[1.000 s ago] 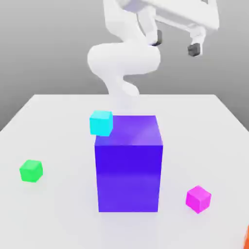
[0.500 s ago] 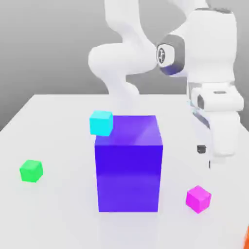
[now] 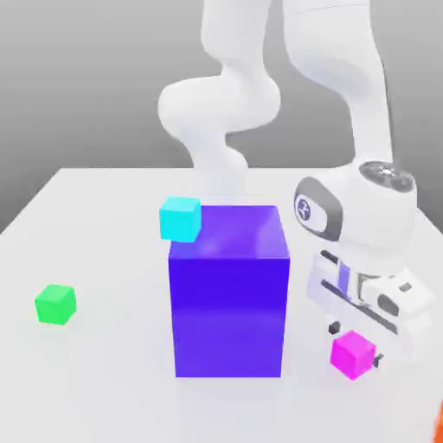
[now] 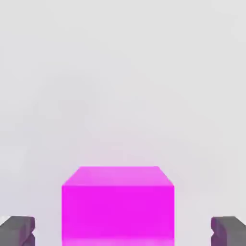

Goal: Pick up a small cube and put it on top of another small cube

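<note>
no readable words or numbers anywhere. the only sign is a small round emblem (image 3: 304,208) on the arm's wrist joint, above the claw (image 3: 356,345); its figure can't be made out.

A plain white table (image 3: 95,216) fills the lower half of the exterior view, its far edge running straight across the frame a little above the middle. Its top is smooth and faintly glossy, with soft, pale shadows pooling on it. Behind it stands a flat grey backdrop (image 3: 86,78) with no seams, windows or fixtures, lighter toward the top of the frame. The light is even and diffuse, with no visible source.
</note>
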Robot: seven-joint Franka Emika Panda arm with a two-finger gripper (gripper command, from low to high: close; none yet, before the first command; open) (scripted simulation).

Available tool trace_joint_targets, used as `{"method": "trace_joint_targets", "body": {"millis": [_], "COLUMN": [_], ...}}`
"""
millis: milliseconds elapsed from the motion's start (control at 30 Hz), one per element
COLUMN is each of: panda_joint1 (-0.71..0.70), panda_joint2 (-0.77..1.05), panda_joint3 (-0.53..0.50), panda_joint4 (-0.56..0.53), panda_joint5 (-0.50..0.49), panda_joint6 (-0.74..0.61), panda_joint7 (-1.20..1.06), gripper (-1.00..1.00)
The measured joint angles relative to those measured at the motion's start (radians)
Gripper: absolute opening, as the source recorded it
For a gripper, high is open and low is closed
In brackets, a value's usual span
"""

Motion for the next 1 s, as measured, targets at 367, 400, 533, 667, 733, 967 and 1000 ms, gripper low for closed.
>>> {"method": "trace_joint_targets", "body": {"millis": [367,400,533,667,733,967,1000], "panda_joint1": [-0.007,-0.008,-0.038,-0.027,-0.044,-0.182,-0.21], "panda_joint2": [-0.162,-0.194,-0.186,-0.168,-0.17,-0.235,-0.246], "panda_joint3": [0.01,0.009,-0.039,-0.075,-0.122,-0.272,-0.291], "panda_joint4": [-0.031,-0.037,0.019,0.147,0.205,0.207,0.203], "panda_joint5": [0.013,0.012,-0.086,-0.25,-0.341,-0.453,-0.463], "panda_joint6": [-0.132,-0.16,-0.213,-0.325,-0.39,-0.455,-0.461], "panda_joint7": [-0.01,-0.013,-0.09,-0.156,-0.195,-0.302,-0.318], "gripper": [-1.0,-1.0,-1.0,-1.0,-1.0,-1.0,-1.0]}}
